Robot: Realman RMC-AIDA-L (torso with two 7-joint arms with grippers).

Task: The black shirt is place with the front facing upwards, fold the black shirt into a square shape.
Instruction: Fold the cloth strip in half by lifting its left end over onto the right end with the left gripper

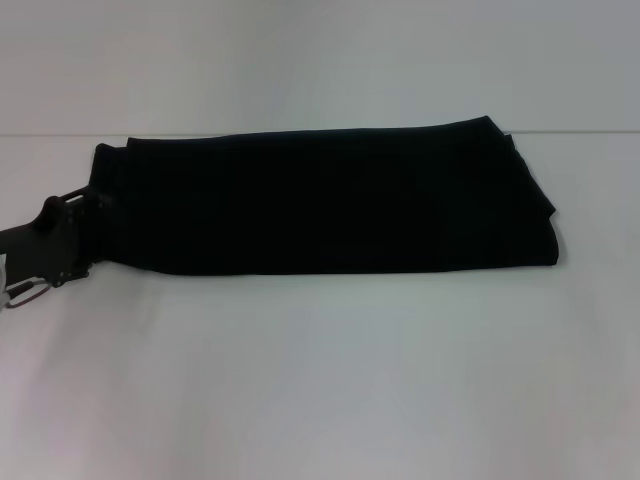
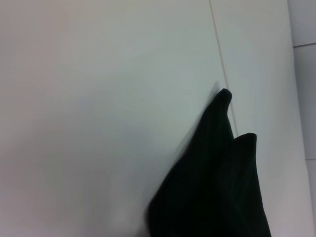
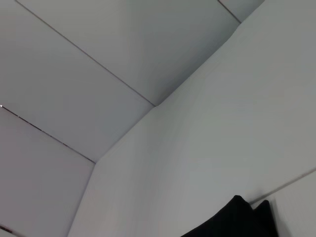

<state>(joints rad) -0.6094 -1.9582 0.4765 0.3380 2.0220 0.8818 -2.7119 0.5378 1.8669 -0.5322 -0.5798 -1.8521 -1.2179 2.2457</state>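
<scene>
White worktop [image 1: 320, 380] under a pale wall. Black shirt [image 1: 320, 200] lies across the far middle, folded into a long band, no lettering showing. Left claw [image 1: 85, 235] sits at the band's left end; grip state cannot be told. Right claw out of sight.

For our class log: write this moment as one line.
black shirt: folded long strip | left gripper: at its left end | right gripper: unseen

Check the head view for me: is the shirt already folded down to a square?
No, the black shirt lies as a long, wide band across the table, with the left end effector at its left end.
</scene>
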